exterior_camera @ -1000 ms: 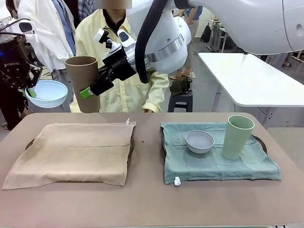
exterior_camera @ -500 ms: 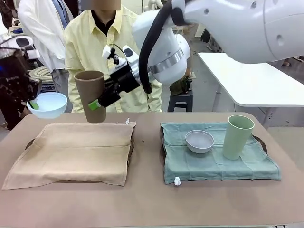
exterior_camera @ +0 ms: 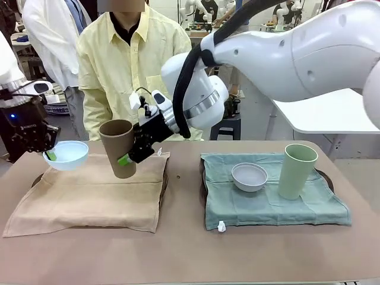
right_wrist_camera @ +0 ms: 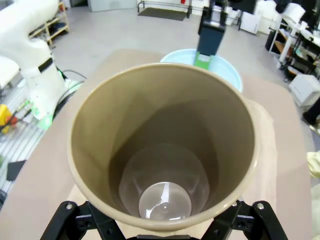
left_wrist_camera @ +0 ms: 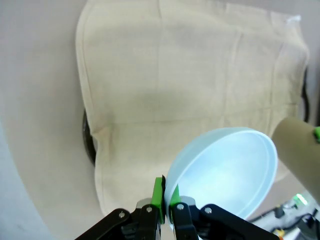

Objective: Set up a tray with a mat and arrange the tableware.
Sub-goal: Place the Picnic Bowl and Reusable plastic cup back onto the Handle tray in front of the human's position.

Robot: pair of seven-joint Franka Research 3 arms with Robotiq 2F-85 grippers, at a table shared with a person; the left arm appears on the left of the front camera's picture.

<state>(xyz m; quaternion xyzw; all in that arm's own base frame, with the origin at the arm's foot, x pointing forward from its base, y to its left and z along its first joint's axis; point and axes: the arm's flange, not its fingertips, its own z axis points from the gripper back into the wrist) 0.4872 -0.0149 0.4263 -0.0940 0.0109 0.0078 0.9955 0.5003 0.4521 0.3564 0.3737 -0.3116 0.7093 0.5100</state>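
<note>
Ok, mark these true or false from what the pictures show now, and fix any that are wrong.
1. The left tool grips the light blue bowl by its rim. True.
2. The tan-brown cup stands upright on the beige mat. False: the right tool holds it tilted above the mat.
3. The pale green cup stands on the green mat. True.
4. The grey-white bowl sits inside the pale green cup. False: it rests beside it.
</note>
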